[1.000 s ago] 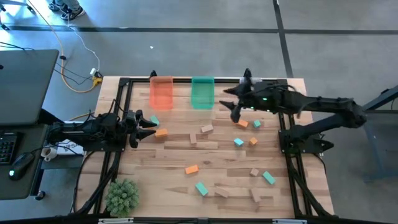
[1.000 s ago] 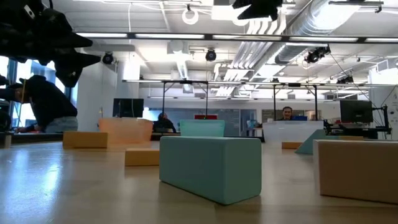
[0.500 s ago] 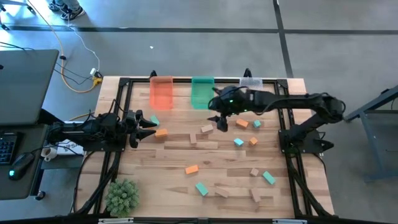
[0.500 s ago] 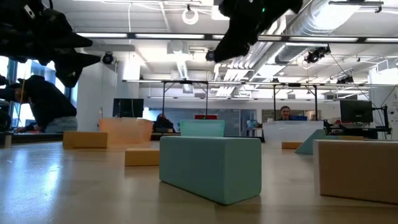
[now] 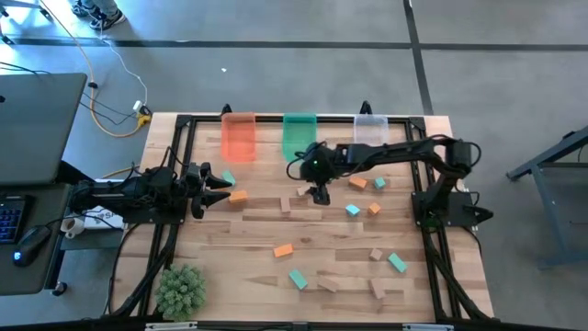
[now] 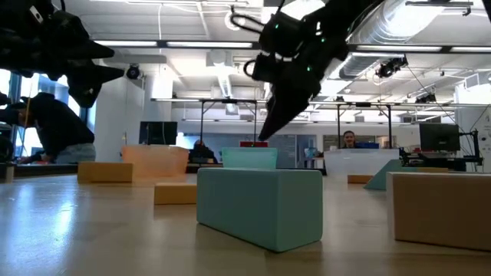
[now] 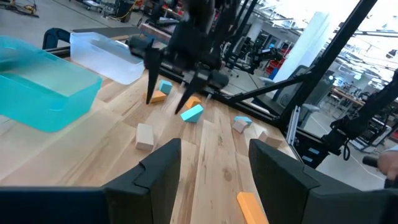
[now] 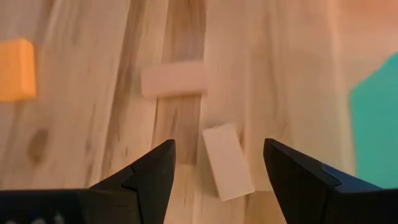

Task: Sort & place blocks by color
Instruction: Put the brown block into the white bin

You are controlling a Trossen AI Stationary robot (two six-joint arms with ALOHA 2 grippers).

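You are not getting any readable text, label, brand, number or sign in these views. Nothing legible is showing on the blocks, the bins, the table or the arms, and the room's screens and fittings are showing no writing that you can make out.

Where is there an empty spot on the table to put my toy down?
Bare wood lies in the middle, between the orange block and the long tan block. More lies left of the plant's neighbour, the low teal block. It is crowded under the right gripper and in the right corner.
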